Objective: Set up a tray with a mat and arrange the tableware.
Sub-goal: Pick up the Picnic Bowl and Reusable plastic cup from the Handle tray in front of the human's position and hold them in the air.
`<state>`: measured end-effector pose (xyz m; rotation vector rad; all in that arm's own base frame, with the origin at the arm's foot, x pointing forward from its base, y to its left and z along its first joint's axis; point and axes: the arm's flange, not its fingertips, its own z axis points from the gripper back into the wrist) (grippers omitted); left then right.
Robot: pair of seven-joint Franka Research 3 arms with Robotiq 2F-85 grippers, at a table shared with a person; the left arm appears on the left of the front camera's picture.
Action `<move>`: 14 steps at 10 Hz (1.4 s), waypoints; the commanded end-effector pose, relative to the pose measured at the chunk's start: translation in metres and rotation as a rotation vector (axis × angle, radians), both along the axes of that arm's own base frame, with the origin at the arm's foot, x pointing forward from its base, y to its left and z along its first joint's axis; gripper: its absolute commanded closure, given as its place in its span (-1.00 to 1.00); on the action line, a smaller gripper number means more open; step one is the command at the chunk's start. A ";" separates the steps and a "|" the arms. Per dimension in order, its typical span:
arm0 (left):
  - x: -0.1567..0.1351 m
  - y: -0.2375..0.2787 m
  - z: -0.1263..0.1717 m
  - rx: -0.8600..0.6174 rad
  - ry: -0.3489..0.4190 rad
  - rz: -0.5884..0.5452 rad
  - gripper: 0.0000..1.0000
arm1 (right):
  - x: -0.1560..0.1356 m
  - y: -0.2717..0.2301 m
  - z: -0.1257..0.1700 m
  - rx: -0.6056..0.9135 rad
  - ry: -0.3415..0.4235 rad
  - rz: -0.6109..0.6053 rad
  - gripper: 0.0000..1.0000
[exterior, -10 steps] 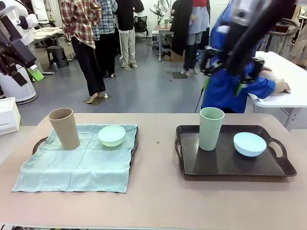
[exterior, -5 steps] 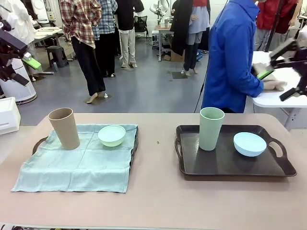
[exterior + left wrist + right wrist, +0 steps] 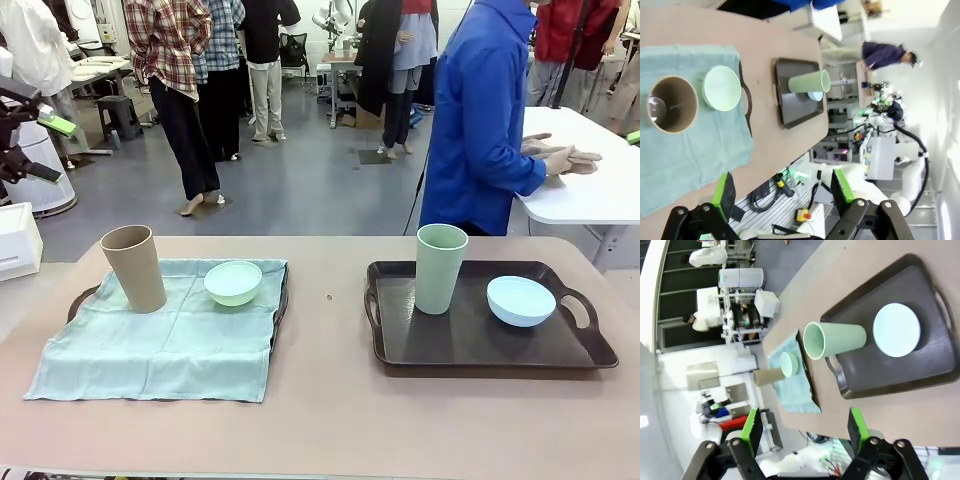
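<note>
On the left, a teal mat [image 3: 165, 335] lies over a dark tray [image 3: 84, 298]. A tan cup [image 3: 134, 268] stands upright on its far left corner, with a mint green bowl [image 3: 233, 282] to its right. On the right, a bare dark tray [image 3: 470, 345] holds an upright sage green cup [image 3: 440, 268] and a pale blue bowl [image 3: 520, 300]. My left gripper [image 3: 45, 148] hangs open, high off the table's left end. From above, the left gripper [image 3: 782, 187] and right gripper [image 3: 804, 426] both stand open and empty, far from the tan cup [image 3: 672, 104] and the sage green cup [image 3: 835, 340].
A person in a blue jacket [image 3: 480, 120] stands past the far edge, turned to a white side table [image 3: 590, 190]. Several other people stand farther back. A white box [image 3: 18, 240] sits off the table's left end. Bare tabletop [image 3: 325, 300] runs between the trays.
My right arm has swung rightward from above the right tray and left the front view. The left gripper has barely shifted. The tableware has not moved.
</note>
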<state>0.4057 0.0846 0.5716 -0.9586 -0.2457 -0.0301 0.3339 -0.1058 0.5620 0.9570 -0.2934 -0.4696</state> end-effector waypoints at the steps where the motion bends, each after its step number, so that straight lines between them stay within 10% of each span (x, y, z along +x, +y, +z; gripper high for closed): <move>1: -0.003 0.024 -0.017 -0.068 0.007 0.063 -1.00 | -0.010 -0.016 -0.023 0.044 -0.012 -0.003 -0.78; 4: -0.012 0.065 -0.026 -0.118 0.037 0.154 -1.00 | -0.033 -0.047 -0.033 0.093 -0.022 0.019 -0.78; 8: -0.025 0.089 -0.013 -0.122 0.232 -0.027 -1.00 | -0.065 -0.079 -0.048 0.124 0.002 0.067 -0.78; 14: -0.037 0.090 -0.007 -0.048 0.276 -0.104 -1.00 | -0.084 -0.084 -0.051 0.097 0.033 0.098 -0.78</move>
